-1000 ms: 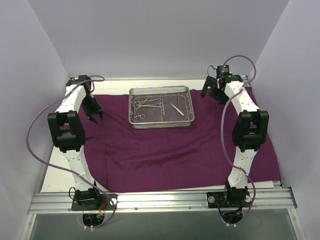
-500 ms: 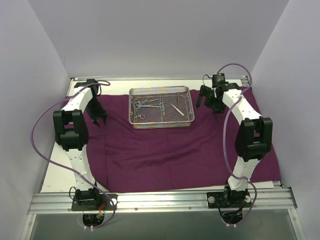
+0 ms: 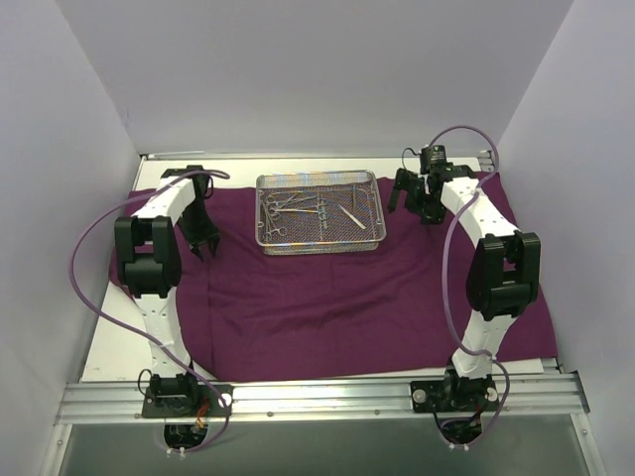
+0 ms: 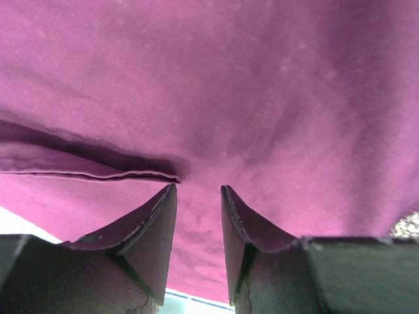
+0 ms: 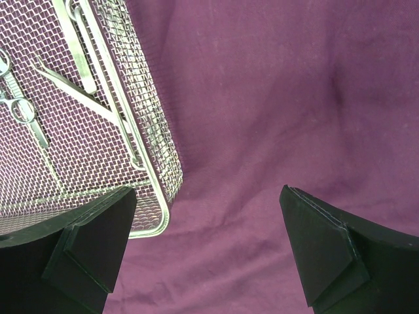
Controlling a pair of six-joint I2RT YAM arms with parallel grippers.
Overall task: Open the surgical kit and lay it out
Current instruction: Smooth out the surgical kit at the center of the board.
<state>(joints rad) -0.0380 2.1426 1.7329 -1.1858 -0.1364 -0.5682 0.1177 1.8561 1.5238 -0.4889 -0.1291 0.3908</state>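
Mesh tray [image 3: 317, 247] on cloth wrap [image 3: 327, 307], right gripper [image 5: 206, 196] agape, apparently alongside

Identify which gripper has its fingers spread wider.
The right gripper: its fingers stand far apart beside the mesh tray, while the left gripper shows a narrow gap over the cloth.
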